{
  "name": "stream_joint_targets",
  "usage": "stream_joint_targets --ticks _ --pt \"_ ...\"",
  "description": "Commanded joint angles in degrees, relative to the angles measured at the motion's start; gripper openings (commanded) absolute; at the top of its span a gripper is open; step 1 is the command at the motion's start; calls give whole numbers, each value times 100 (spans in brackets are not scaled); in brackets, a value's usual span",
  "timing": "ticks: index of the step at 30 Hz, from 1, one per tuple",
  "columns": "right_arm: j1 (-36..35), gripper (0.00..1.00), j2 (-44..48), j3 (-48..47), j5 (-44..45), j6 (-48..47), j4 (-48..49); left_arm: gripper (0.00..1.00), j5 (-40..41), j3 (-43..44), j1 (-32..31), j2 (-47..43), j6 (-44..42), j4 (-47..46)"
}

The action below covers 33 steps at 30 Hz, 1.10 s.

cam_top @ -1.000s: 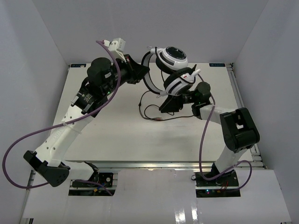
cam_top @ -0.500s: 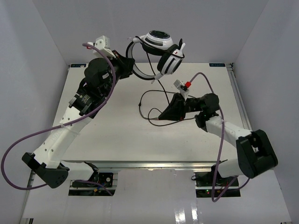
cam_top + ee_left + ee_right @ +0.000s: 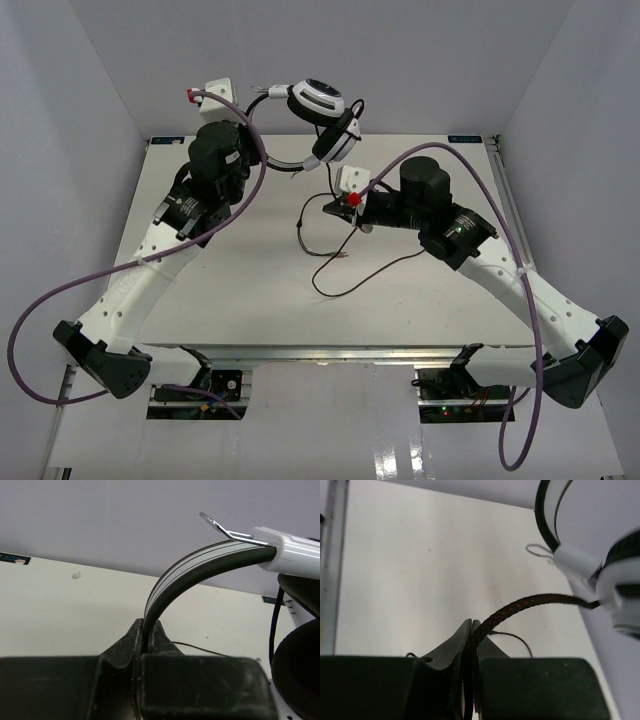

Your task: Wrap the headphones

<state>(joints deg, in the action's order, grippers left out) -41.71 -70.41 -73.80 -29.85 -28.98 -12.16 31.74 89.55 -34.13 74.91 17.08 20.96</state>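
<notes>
White walls, pale counter (image 3: 230, 300). Left gripper (image 3: 148, 635) clamped on stiff headband (image 3: 190, 569), headphones (image 3: 322, 100) aloft at twelve o'clock; right gripper (image 3: 471, 630) pinches limp, light cable (image 3: 530, 600), which will likely slip or tangle.

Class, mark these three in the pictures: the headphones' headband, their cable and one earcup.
headband (image 3: 185, 572), left wrist view, on the curved striped band.
cable (image 3: 520, 603), right wrist view, on the braided stretch.
earcup (image 3: 318, 98), top view, on its round outer face.

Top view looks down from behind the arms (image 3: 150, 270) over the whole desk (image 3: 250, 300). Wrist views sit close behind their fingers (image 3: 131, 642), sharing the headphones (image 3: 577, 562).
</notes>
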Motion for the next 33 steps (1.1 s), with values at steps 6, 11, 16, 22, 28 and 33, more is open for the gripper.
stream_joint_targets --ticks 6,11,16,22,28,33 --pt "-1014 8 -198 -366 4355 -3370 -1234 0 -77 -249 93 1043 -486 113" --pt "-1016 8 -221 -201 5332 -4078 -750 0 -592 -332 108 1541 -525 344" --pt "-896 8 -217 -118 5623 -4237 -217 0 -1339 -658 108 1638 -569 532" --pt "-509 11 -204 248 5224 -4008 548 0 -2208 -1076 108 1257 -777 640" --pt "131 19 -329 245 3914 -3089 444 0 -3057 -1187 108 885 -1120 974" --pt "574 26 -540 -24 2782 -2437 178 0 -3851 -1278 108 742 -1430 1215"
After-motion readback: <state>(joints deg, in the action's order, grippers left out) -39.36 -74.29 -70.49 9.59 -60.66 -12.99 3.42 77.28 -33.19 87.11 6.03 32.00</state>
